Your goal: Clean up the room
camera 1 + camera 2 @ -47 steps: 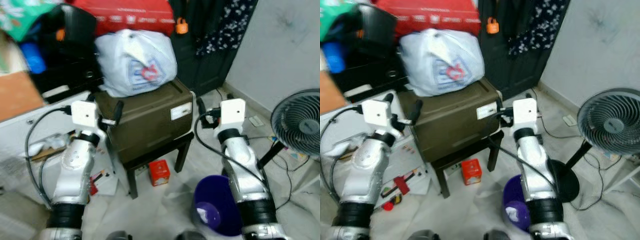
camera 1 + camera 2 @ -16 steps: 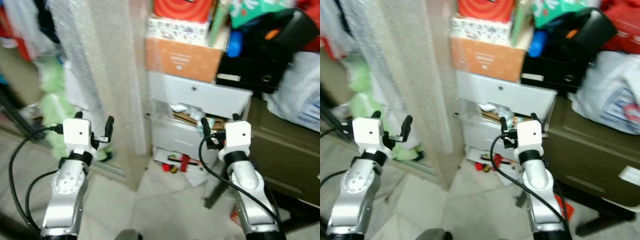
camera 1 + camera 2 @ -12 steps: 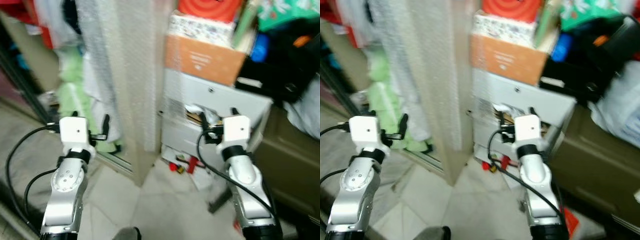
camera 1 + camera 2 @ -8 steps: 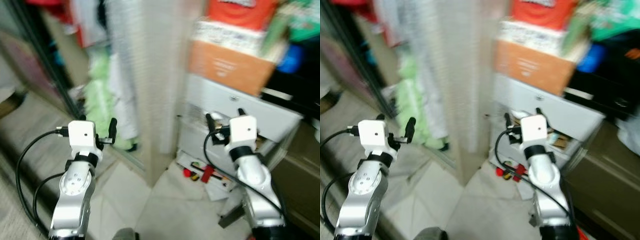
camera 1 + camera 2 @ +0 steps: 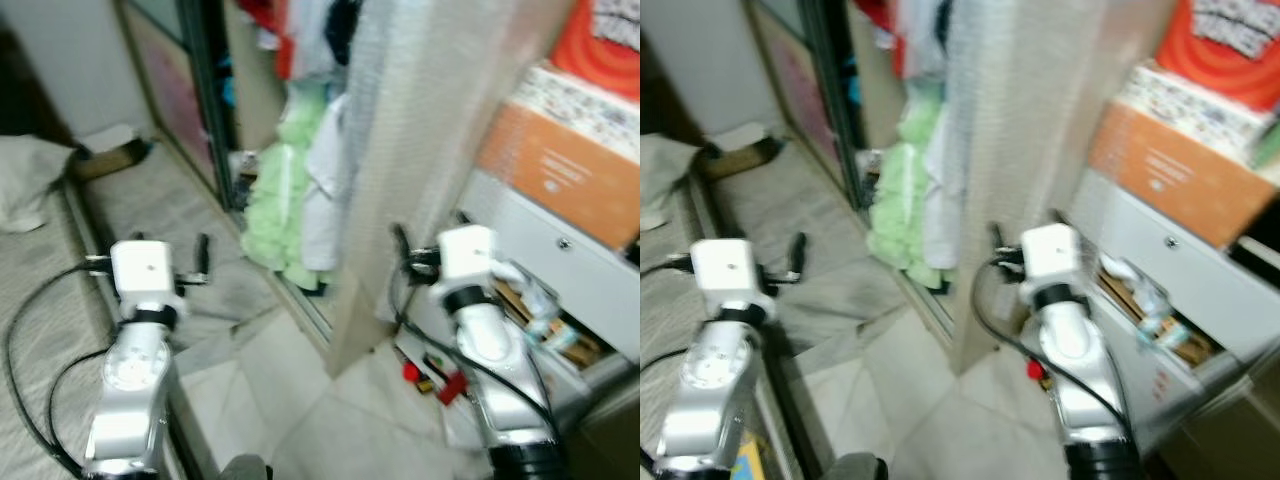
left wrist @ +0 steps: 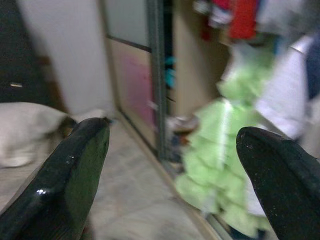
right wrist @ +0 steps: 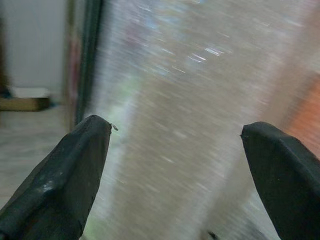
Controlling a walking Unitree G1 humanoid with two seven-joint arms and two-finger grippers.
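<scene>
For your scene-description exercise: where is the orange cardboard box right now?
In the left eye view the orange cardboard box sits at upper right, atop the white drawer unit, under a patterned box, beyond the right claw.

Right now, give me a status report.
Left gripper and right gripper open, empty. Green clothes spilling from wardrobe. Red clutter on floor by drawers. Bubble-wrapped panel ahead.

A cluttered room in a home, likely a bedroom or storage room. An open wardrobe with a sliding door [image 5: 205, 90] holds hanging clothes, among them a pale green garment [image 5: 280, 205]. Beside it stands a panel wrapped in bubble wrap [image 5: 420, 130], then a white drawer unit [image 5: 1170, 290] stacked with an orange cardboard box [image 5: 555, 170]. Small items [image 5: 430, 375] lie on the tiled floor [image 5: 300, 400].
</scene>
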